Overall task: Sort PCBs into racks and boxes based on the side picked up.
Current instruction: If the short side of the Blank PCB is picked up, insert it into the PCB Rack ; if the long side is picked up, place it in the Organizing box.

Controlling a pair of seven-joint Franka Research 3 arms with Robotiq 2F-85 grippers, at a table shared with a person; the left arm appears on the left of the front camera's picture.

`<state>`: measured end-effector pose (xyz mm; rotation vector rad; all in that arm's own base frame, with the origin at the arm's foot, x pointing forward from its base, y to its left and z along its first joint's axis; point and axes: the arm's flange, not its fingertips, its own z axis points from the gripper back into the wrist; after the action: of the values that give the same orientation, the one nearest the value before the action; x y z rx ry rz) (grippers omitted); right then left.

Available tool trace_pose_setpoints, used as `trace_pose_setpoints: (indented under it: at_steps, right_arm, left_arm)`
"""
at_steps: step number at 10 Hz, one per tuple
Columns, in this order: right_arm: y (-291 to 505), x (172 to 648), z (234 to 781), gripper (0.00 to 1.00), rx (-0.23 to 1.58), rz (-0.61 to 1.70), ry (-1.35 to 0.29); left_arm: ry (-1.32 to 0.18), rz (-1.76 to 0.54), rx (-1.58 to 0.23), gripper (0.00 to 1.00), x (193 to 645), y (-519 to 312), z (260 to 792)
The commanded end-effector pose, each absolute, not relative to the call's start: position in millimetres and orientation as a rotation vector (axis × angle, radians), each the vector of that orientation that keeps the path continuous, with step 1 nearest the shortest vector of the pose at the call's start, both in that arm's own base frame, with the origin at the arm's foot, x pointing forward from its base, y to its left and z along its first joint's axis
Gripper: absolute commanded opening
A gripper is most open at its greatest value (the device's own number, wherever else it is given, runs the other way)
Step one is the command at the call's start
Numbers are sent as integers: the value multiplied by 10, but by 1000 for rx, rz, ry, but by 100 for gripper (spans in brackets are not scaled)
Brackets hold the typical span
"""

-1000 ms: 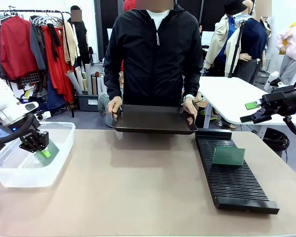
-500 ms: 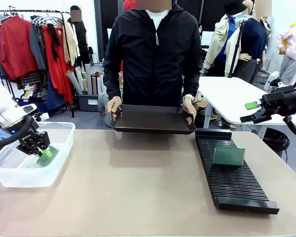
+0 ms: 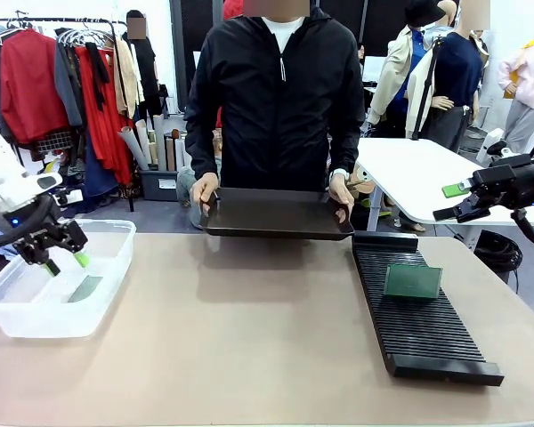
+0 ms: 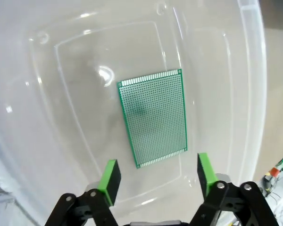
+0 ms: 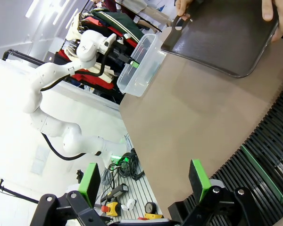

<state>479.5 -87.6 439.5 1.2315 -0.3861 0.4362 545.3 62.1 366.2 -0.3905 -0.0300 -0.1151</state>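
A bare PCB (image 4: 153, 117) lies flat on the floor of the clear plastic box (image 3: 107, 298) at the tabletop's left edge, patterned face up, with the left gripper (image 3: 64, 261) poised just above it, jaws spread and empty. At the right side of the tabletop a second board (image 3: 413, 281) stands tilted in the slots of the long black rack (image 3: 427, 334), towards the rack's far end. The right gripper (image 3: 451, 199) hangs off the tabletop's right edge, jaws wide apart and holding nothing. Across the far edge, a person's hands (image 3: 205, 191) grip a dark flat tray (image 3: 278, 213) held above the surface; no boards can be made out on it. One board in the box and one in the rack suggests sorting is under way, and how many boards remain cannot be told from here. The middle of the tabletop is open between box and rack, giving either arm free passage to the tray; the box walls stand close around the left gripper, so it likely must rise straight up first
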Motion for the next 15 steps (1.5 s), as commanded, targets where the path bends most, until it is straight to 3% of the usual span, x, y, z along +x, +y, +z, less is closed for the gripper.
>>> trace_pose_setpoints:
  at_steps: [1, 13, 15]
  right_arm:
    - [-872, 4786, 4416, 100, 1238, 440, -385]
    - [-872, 4786, 4416, 100, 1238, 440, -385]
    - [-872, 4786, 4416, 100, 1238, 440, -385]
  left_arm:
    - [-34, -109, -349, 100, 5340, 571, 3860]
    - [-56, -130, -353, 100, 5379, 543, 3979]
    - [-180, -179, -588, 100, 5385, 529, 4212]
